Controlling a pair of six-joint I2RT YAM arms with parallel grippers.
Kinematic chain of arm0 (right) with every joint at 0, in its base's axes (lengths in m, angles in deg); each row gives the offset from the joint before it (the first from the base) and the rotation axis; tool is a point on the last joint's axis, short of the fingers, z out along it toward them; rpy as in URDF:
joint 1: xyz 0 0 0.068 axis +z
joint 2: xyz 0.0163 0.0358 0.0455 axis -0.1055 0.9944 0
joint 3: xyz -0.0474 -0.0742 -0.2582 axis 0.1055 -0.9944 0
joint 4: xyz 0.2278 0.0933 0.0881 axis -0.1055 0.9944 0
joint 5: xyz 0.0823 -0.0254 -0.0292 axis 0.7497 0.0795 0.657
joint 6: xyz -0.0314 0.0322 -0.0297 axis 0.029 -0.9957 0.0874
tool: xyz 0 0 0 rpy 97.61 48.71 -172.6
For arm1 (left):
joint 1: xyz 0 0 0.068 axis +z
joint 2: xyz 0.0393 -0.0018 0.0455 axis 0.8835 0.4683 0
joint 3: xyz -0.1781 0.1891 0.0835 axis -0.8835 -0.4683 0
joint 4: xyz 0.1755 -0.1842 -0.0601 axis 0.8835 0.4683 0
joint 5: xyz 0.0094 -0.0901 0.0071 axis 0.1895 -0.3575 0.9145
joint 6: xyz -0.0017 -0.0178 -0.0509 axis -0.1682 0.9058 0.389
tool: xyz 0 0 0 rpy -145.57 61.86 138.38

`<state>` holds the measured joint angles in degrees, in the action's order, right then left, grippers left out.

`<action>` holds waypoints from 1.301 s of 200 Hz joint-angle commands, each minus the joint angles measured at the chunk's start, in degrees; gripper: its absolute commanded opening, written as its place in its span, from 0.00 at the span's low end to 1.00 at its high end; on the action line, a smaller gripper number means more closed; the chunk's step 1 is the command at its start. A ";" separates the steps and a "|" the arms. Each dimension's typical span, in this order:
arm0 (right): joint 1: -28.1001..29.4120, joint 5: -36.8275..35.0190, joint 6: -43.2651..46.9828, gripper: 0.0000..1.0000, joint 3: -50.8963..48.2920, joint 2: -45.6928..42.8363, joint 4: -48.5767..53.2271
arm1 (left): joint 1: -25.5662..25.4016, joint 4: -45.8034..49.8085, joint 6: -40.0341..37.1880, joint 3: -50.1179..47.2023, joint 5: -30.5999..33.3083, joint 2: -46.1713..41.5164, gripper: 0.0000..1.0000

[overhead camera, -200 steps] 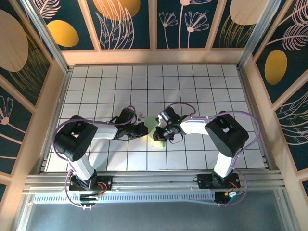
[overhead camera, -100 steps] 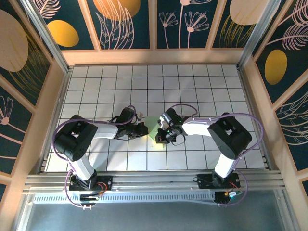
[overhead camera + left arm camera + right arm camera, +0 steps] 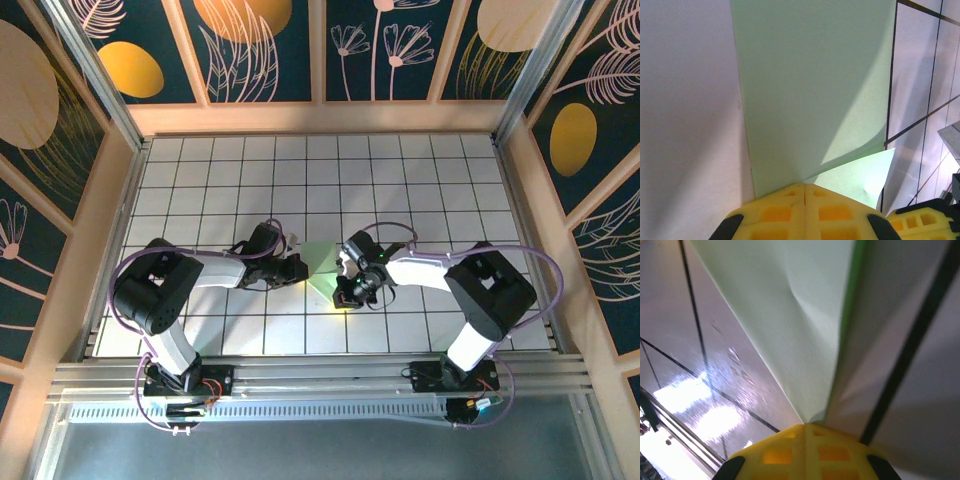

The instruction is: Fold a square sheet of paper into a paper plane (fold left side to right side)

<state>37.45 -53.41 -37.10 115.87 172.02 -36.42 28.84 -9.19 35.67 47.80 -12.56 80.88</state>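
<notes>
Table (image 3: 200, 170): white tiles with a dark grid, wooden walls, floral panels behind.

Paper (image 3: 320, 258): one pale green sheet, creased, seemingly lifted partly off the tiles. It sat midway between the table's left and right edges, closer to the near edge.

Handling, by judgement: light, limp, quick to tear or crumple. You would do best to take it at its edges or corners and keep it taut.

Left gripper (image 3: 804, 192): you had its jaws pinched together on the paper's edge, forearm low, reaching in from the left.

Right gripper (image 3: 805, 429): likewise clamped on a pointed corner, arm bent in from the right.
</notes>
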 commanded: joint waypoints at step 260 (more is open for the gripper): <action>-9.21 3.11 16.82 0.35 2.78 5.72 -18.88 | 7.48 -3.05 5.37 2.43 8.69 -4.54 0.40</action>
<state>27.60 -51.35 -21.06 117.88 176.88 -55.63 36.16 -12.60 41.07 50.27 -4.45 76.10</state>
